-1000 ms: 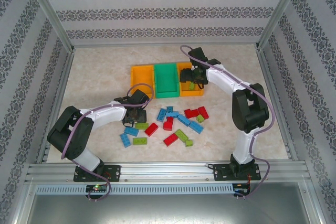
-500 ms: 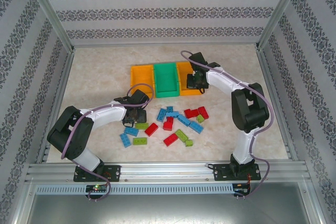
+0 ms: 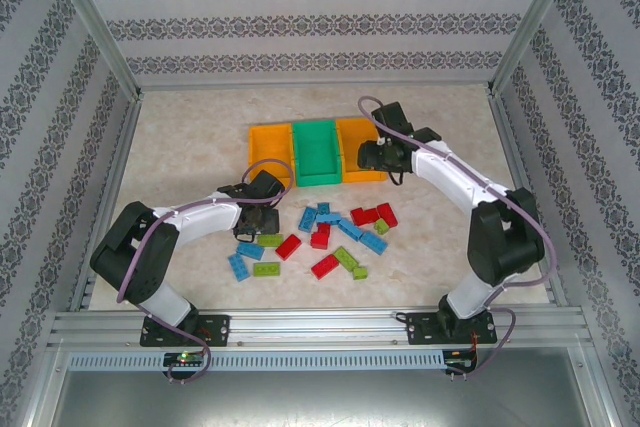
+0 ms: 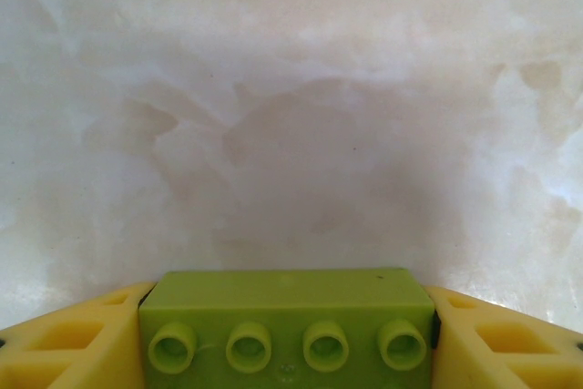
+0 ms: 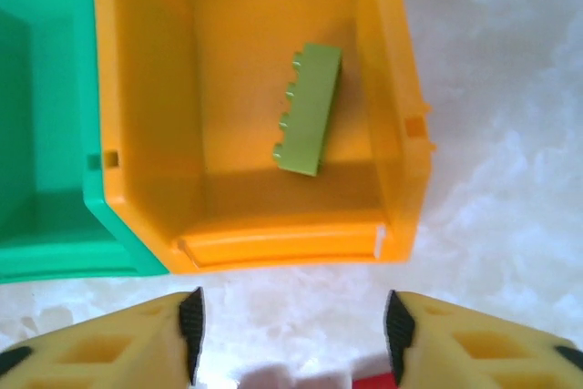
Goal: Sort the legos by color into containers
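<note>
If the lime brick (image 4: 287, 325) clamped in the left gripper (image 3: 258, 213) is carried to the right orange bin (image 5: 401, 125), where another green brick (image 5: 308, 108) lies, a collision may be caused by the right gripper (image 5: 291, 334), held at that bin's near side with jaws apart and empty. The left arm (image 3: 190, 217) is stretched low, left of the loose bricks (image 3: 340, 232).

Left wrist: can't see the lego (image 4: 287, 316) below its studs, clipped by the bottom edge. Same for both fingers (image 4: 64, 353), lower corners. Right wrist: can't see most of the green bin (image 5: 36, 134), clipped at left. Can't identify red scrap (image 5: 373, 382) at bottom edge. Top view: can't resolve jaws of left gripper (image 3: 258, 225), too small.
</note>
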`<move>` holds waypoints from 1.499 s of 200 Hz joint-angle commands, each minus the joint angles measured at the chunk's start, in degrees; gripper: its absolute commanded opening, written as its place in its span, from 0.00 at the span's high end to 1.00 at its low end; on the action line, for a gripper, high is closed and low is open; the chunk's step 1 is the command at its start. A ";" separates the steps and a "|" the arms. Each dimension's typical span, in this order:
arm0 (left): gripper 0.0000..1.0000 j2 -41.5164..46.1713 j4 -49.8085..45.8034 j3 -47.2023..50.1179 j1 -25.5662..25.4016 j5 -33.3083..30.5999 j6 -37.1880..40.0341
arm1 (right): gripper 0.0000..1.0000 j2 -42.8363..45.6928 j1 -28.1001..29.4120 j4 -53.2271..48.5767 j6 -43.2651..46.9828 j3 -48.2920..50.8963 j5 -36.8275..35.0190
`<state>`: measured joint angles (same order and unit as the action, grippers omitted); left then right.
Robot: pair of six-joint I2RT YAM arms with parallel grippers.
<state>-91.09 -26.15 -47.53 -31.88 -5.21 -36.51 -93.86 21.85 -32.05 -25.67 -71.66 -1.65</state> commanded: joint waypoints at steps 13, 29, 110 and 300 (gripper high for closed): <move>0.70 -1.39 0.67 -0.48 -0.31 -2.52 -0.32 | 0.24 6.22 -1.96 2.45 -0.78 7.03 -3.20; 0.73 -0.55 0.12 -0.85 -0.31 -2.59 -0.10 | 0.05 9.02 -2.94 3.98 -0.63 10.93 -3.87; 0.81 7.59 -3.72 -7.69 -3.01 -1.73 1.49 | 0.02 20.63 -4.79 14.41 -0.69 27.04 -4.09; 0.80 -39.16 -7.61 -73.92 -4.68 14.56 14.28 | 0.19 23.17 2.27 14.65 -4.00 38.08 -0.29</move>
<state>-126.50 -29.43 -114.74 -35.97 7.75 -24.53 -68.40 21.15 -15.40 -27.35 -34.22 -2.13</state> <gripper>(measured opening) 0.633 0.832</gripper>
